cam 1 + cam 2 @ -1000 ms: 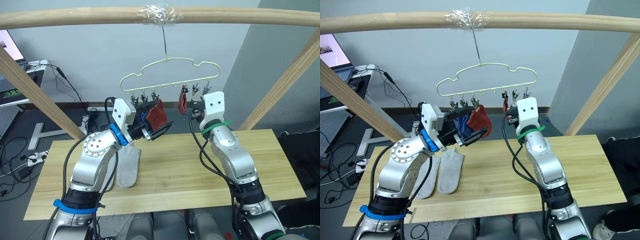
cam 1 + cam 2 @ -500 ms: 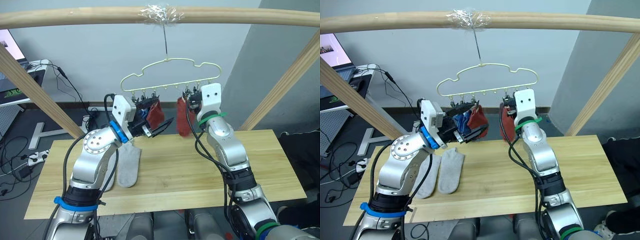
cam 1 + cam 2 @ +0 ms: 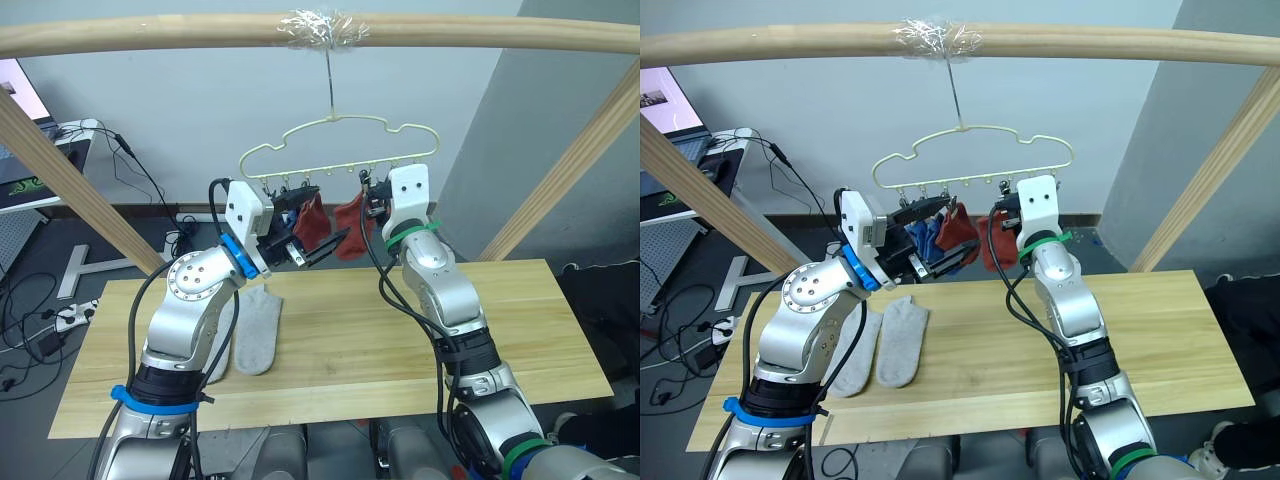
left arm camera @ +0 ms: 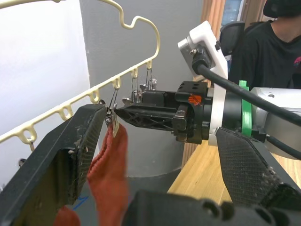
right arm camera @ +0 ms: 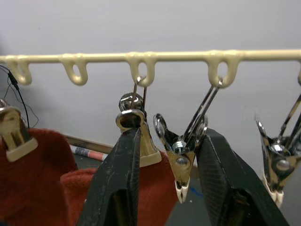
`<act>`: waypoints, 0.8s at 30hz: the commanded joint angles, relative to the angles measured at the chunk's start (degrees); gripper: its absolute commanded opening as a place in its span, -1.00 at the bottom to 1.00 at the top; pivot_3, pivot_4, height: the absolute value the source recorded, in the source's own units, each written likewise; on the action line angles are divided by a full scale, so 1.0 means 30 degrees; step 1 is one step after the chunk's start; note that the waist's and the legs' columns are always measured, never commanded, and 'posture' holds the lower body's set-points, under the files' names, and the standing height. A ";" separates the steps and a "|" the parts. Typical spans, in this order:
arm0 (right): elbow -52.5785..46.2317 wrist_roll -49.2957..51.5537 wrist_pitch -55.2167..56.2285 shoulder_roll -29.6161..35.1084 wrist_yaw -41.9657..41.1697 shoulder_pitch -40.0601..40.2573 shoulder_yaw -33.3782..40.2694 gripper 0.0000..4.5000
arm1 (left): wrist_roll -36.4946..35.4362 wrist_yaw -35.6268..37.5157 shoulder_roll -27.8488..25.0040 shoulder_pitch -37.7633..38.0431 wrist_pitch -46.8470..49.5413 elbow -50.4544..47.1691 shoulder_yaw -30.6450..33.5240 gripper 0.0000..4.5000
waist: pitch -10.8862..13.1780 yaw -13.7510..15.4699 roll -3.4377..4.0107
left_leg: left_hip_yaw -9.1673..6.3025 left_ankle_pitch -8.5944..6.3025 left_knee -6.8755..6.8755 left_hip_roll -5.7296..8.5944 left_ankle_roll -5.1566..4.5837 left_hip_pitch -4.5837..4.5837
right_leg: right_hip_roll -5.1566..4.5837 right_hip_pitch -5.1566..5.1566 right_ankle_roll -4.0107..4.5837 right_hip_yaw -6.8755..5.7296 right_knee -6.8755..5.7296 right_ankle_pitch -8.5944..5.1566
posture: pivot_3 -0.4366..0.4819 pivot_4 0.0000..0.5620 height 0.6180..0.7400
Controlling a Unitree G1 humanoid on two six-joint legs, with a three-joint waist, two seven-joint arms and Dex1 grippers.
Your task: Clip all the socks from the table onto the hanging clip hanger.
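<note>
The pale clip hanger (image 3: 340,122) hangs from the top pole. A blue sock (image 3: 923,238) and a rust red sock (image 3: 312,218) hang from its left clips, inside my open left gripper (image 3: 318,222). A second red sock (image 3: 350,215) hangs from a middle clip (image 5: 136,136). My right gripper (image 5: 171,134) is raised to the clip row. Its fingers stand apart around a bare metal clip (image 5: 181,162), with one finger in front of the sock's clip. Two light grey socks (image 3: 255,335) lie side by side on the table (image 3: 400,340), one partly behind my left arm.
Slanted wooden frame poles (image 3: 70,190) rise on both sides of the table, and the top pole (image 3: 150,35) crosses overhead. A desk with a monitor (image 3: 20,110) and floor cables stand at the far left. A seated person (image 4: 277,47) is beyond the table.
My right gripper has moved left along the clip row, and the second red sock has swung left with it. My left gripper has risen slightly towards the hanger.
</note>
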State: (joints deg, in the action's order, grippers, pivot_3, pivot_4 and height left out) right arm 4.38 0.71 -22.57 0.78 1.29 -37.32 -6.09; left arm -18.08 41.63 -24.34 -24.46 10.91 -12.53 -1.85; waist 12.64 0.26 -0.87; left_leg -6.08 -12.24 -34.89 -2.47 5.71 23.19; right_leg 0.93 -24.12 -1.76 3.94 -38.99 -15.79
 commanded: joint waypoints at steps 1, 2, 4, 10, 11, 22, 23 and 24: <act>-0.0038 -0.0139 0.0741 0.0044 -0.0071 -0.0716 0.0471 -0.22 | -0.0391 -0.0213 0.0104 -0.0247 0.0005 -0.0593 0.0370 0.88 | 0.0001 0.0003 0.0001 | 0.0000 0.0000 0.0000 0.0000 0.0000 0.0000 | 0.0000 0.0000 0.0000 0.0001 0.0000 0.0000 | 0.37 -0.26 1.00; 0.0074 -0.0129 0.0794 0.0068 -0.0103 -0.0792 0.0524 -0.22 | -0.0444 -0.0228 0.0105 -0.0289 0.0067 -0.0639 0.0394 0.88 | 0.0001 0.0002 0.0001 | 0.0000 0.0000 0.0000 0.0000 0.0000 -0.0001 | 0.0000 0.0000 0.0000 0.0001 0.0000 0.0000 | 0.37 -0.26 1.00; 0.0288 -0.0117 0.0942 0.0102 -0.0142 -0.0936 0.0601 -0.22 | -0.0620 -0.0235 0.0130 -0.0421 0.0189 -0.0694 0.0449 0.88 | 0.0001 -0.0002 0.0001 | 0.0000 0.0000 0.0000 -0.0001 0.0000 -0.0004 | 0.0001 0.0000 0.0001 0.0000 -0.0002 0.0000 | 0.37 -0.26 1.00; 0.0772 -0.0150 0.1313 0.0123 -0.0246 -0.1250 0.0713 -0.22 | -0.1061 -0.0467 0.0223 -0.1021 0.0551 -0.0735 0.0470 0.88 | 0.0001 0.0016 0.0000 | 0.0001 0.0000 0.0000 0.0000 -0.0001 -0.0002 | 0.0000 0.0001 0.0000 0.0001 -0.0002 0.0000 | 0.38 -0.25 1.00; 0.0813 -0.0153 0.1355 0.0126 -0.0258 -0.1281 0.0714 -0.22 | -0.1097 -0.0514 0.0228 -0.1073 0.0596 -0.0760 0.0452 0.88 | 0.0001 0.0019 0.0001 | 0.0000 0.0000 0.0000 0.0000 0.0000 -0.0001 | 0.0000 0.0001 0.0001 -0.0001 -0.0002 0.0000 | 0.38 -0.25 1.00; 0.1064 -0.0150 0.1564 -0.0017 -0.0361 -0.1460 0.0703 -0.22 | -0.1115 -0.0500 0.0447 -0.1214 0.0554 -0.0923 0.0430 0.88 | 0.0002 0.0020 0.0001 | 0.0002 0.0000 0.0000 -0.0001 0.0000 -0.0006 | 0.0001 0.0001 0.0002 0.0001 -0.0005 0.0001 | 0.37 -0.25 1.00; 0.1023 -0.0160 0.1556 -0.0024 -0.0365 -0.1438 0.0705 -0.22 | -0.1121 -0.0459 0.0440 -0.1180 0.0529 -0.0991 0.0411 0.88 | 0.0002 0.0020 0.0002 | 0.0000 0.0000 0.0001 -0.0001 0.0000 -0.0006 | 0.0001 0.0001 0.0003 -0.0001 -0.0006 0.0001 | 0.38 -0.25 1.00; 0.1011 -0.0173 0.1567 -0.0027 -0.0370 -0.1437 0.0705 -0.22 | -0.1133 -0.0456 0.0445 -0.1154 0.0540 -0.1045 0.0408 0.88 | 0.0002 0.0020 0.0001 | 0.0000 0.0000 0.0000 -0.0001 0.0000 -0.0006 | 0.0001 0.0001 0.0002 0.0000 -0.0006 0.0002 | 0.38 -0.25 1.00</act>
State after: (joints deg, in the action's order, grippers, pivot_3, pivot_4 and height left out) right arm 9.10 0.70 -19.27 1.01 0.17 -40.10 -4.31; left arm -20.34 40.52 -23.14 -27.32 13.30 -12.95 -1.78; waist 12.65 0.32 -0.87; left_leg -6.08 -12.24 -34.89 -2.47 5.70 23.17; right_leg 0.94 -24.11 -1.76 3.94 -39.01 -15.78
